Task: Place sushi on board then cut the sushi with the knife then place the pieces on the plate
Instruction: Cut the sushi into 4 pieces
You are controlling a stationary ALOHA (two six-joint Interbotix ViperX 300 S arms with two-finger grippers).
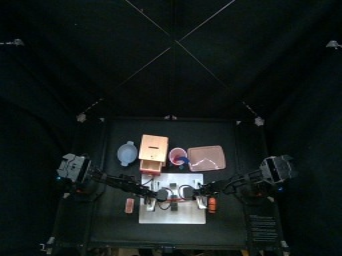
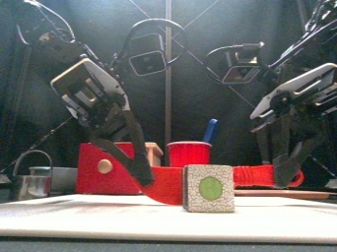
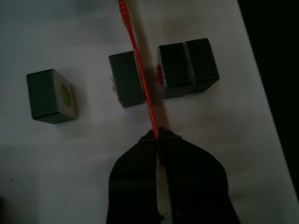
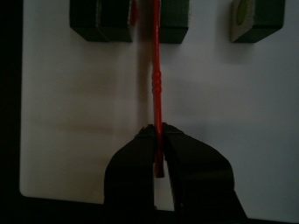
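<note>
I can't read any text, number, brand or label anywhere. The closest thing to a mark is a plain green oval on the pale end face of the sushi piece [image 2: 210, 188] standing on the white board [image 2: 79, 212]. It has no letters in it.

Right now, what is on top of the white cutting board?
Dark green sushi pieces and a red knife between them, held by left gripper and right gripper. The board beneath them is visible.

Room is being left on the white cutting board [image 1: 174, 214] along its 6 o'clock edge. Its middle is being blocked by sushi pieces [image 3: 124, 79] and the red knife [image 3: 140, 74]; 12 o'clock is being crowded by wooden box [image 1: 154, 152], pink tray [image 1: 205, 157] and bowl [image 1: 127, 153].
</note>
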